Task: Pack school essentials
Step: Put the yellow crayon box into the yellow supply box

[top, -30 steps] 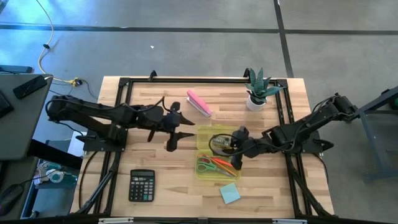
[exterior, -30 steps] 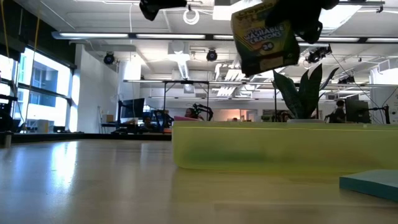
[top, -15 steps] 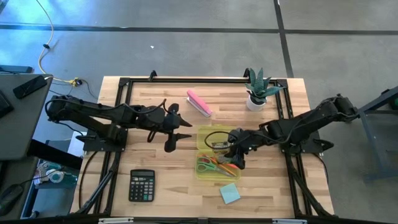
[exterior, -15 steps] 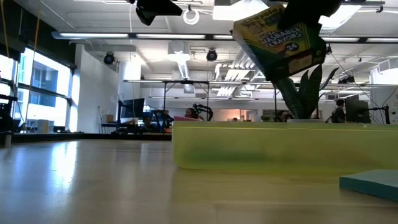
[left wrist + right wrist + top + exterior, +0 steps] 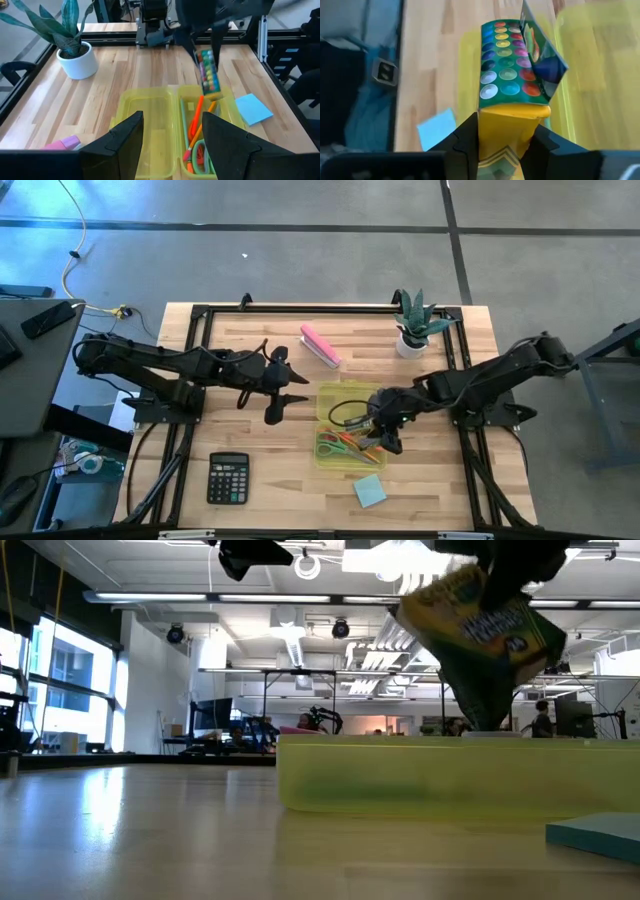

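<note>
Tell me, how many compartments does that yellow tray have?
2, side by side. One nearer the plant looks empty. The other holds scissors and orange pens, under the crayon box in the right hand.

Crayon box (image 5: 480, 635): top edge partly hidden by right gripper in low view.
Note pad (image 5: 597, 837): partly out of frame.
Box lettering: blurred.

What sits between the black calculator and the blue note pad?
Nothing: in the high view, only bare wood separates the black calculator from the blue note pad.
</note>
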You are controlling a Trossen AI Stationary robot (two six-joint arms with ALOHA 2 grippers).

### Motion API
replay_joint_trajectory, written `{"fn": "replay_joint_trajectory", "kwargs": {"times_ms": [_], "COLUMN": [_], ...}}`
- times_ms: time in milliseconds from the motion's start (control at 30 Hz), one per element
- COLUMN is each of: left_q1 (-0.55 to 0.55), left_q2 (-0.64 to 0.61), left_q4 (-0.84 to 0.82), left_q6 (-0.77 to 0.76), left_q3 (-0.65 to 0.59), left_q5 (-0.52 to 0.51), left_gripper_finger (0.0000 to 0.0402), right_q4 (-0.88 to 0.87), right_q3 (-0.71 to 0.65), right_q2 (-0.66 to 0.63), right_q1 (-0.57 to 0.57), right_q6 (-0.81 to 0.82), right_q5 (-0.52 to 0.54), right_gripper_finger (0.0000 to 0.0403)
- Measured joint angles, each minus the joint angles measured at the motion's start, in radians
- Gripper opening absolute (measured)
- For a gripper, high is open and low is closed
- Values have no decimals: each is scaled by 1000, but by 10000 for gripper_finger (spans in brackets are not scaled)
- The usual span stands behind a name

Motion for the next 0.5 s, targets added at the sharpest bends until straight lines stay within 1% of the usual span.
{"fn": "replay_joint_trajectory", "kwargs": {"times_ms": [67, 233, 367, 500], "left_q1": [0, 0, 0, 0], "left_q2": [0, 0, 0, 0], "left_q4": [0, -4, -4, -4], "left_q6": [0, 0, 0, 0], "left_q3": [0, 0, 0, 0], "left_q5": [0, -1, -1, -1], "left_gripper_finger": [188, 188, 188, 188], "right_q4": [-11, -4, -9, -16], "right_q3": [0, 0, 0, 12], "right_q2": [27, 86, 99, 99], "right_q1": [0, 0, -10, -23], "right_q6": [12, 17, 23, 66], "right_q5": [-16, -96, -155, -171], "right_gripper_finger": [93, 88, 87, 87]}}
